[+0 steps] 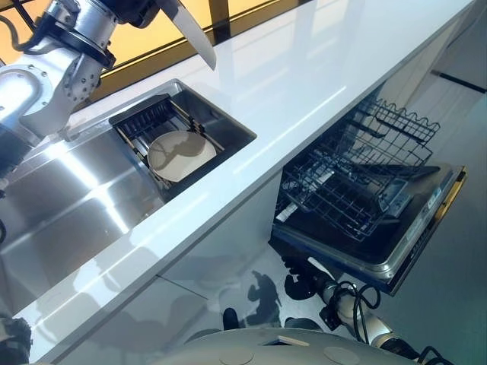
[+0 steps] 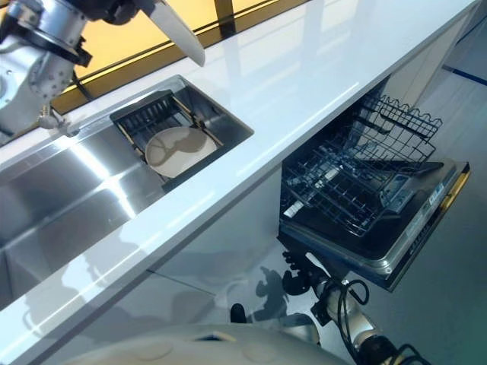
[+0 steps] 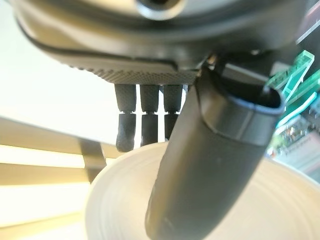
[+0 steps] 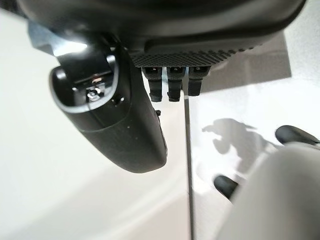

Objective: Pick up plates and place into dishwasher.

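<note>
Beside the white counter (image 1: 304, 84), steel sink (image 1: 68, 205).

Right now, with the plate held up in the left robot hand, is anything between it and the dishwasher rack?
Nothing visible blocks it. The left robot hand pinches the plate high over the white countertop. The dishwasher's lower rack is pulled out over the open door, beyond the counter edge; that stretch of countertop is bare.
</note>
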Robot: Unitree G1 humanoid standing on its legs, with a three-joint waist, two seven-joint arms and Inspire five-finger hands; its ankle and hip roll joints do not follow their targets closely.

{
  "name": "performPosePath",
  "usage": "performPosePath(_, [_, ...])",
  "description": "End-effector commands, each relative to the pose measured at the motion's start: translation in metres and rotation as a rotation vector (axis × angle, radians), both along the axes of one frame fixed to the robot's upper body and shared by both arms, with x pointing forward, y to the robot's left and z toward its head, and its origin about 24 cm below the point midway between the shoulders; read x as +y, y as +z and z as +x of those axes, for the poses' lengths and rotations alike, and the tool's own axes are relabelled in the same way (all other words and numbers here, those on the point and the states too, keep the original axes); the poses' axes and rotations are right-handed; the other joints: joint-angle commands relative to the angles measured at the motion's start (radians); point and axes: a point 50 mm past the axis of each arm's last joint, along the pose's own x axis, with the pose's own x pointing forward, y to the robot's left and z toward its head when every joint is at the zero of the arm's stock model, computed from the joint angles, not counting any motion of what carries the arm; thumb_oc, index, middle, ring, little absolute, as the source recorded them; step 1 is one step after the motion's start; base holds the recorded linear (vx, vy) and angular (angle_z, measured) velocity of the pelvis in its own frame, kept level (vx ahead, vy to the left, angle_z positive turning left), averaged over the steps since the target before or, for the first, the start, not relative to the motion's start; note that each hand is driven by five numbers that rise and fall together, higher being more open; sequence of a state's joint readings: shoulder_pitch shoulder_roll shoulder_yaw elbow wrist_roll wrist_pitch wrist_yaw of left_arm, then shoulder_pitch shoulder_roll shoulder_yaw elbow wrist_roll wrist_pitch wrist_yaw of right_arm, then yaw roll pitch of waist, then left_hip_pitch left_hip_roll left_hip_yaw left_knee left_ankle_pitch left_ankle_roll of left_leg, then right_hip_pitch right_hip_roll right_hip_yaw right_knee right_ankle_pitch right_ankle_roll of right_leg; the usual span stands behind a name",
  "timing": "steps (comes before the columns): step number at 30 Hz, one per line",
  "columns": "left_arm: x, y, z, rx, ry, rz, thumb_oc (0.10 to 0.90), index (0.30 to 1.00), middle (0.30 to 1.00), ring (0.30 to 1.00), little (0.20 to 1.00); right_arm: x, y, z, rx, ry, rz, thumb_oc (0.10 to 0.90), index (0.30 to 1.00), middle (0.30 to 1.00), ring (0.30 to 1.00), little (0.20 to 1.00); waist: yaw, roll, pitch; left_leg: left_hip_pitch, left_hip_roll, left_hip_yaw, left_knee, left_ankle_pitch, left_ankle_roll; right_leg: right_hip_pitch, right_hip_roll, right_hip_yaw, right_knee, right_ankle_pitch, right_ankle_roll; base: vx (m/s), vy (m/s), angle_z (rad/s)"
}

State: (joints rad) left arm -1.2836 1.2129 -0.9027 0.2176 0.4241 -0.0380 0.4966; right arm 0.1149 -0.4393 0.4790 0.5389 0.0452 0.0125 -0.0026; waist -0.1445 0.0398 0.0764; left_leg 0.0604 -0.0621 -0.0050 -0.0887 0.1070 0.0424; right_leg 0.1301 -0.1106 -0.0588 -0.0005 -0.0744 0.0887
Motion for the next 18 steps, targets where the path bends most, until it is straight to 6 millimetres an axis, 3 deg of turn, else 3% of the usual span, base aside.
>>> performPosePath(1, [0.021, 0.079, -0.039, -0.323, -0.022, -0.159, 0.1, 0.3, 0.3, 0.3, 0.2, -0.002, 0.042, 0.036, -0.282, -0.129, 0.095, 0.8, 0.9, 0.9, 0.9, 0.9, 0.006, 0.027, -0.076, 0.061, -0.012, 0.021, 0.001, -0.122, -0.028, -0.067, 0.067, 0.058, -0.008, 0.092, 0.007, -0.06, -0.041, -0.05])
performPosePath(6, [0.017, 0.066, -0.051, -0.297, -0.075, -0.138, 0.1, 0.3, 0.3, 0.3, 0.2, -0.011, 0.079, 0.058, -0.497, -0.278, 0.166, 0.8, 0.9, 0.9, 0.9, 0.9, 0.007, 0.024, -0.079, 0.063, -0.009, 0.019, 0.001, -0.121, -0.026, -0.066, 0.076, 0.073, -0.004, 0.09, 0.003, -0.05, -0.034, -0.05])
performPosePath(12, [0.017, 0.056, -0.058, -0.223, -0.111, -0.148, 0.1, 0.3, 0.3, 0.3, 0.2, -0.026, 0.161, 0.085, -0.929, -0.476, 0.212, 0.8, 0.9, 0.9, 0.9, 0.9, 0.001, 0.027, -0.087, 0.059, -0.005, 0.028, 0.001, -0.123, -0.019, -0.075, 0.081, 0.097, 0.006, 0.102, 0.009, -0.06, -0.031, -0.1])
performPosePath(15, [0.016, 0.056, -0.059, -0.189, -0.135, -0.162, 0.1, 0.3, 0.3, 0.3, 0.2, -0.027, 0.197, 0.089, -1.122, -0.422, 0.164, 0.8, 0.9, 0.9, 0.9, 0.9, -0.003, 0.031, -0.088, 0.06, -0.005, 0.032, 0.001, -0.126, -0.017, -0.079, 0.082, 0.105, 0.012, 0.104, 0.012, -0.05, -0.01, -0.07])
performPosePath(16, [0.014, 0.056, -0.058, -0.173, -0.148, -0.163, 0.1, 0.3, 0.3, 0.3, 0.2, -0.027, 0.217, 0.09, -1.224, -0.339, 0.113, 0.8, 0.9, 0.9, 0.9, 0.9, -0.002, 0.03, -0.089, 0.06, -0.005, 0.033, 0.001, -0.127, -0.015, -0.08, 0.082, 0.108, 0.013, 0.104, 0.014, -0.05, -0.011, -0.04])
performPosePath(18, [0.013, 0.054, -0.058, -0.164, -0.156, -0.161, 0.1, 0.3, 0.3, 0.3, 0.2, -0.027, 0.231, 0.091, -1.277, -0.267, 0.094, 0.8, 0.9, 0.9, 0.9, 0.9, 0.001, 0.028, -0.089, 0.06, -0.005, 0.035, 0.001, -0.127, -0.015, -0.081, 0.082, 0.108, 0.015, 0.104, 0.015, -0.05, -0.017, -0.03])
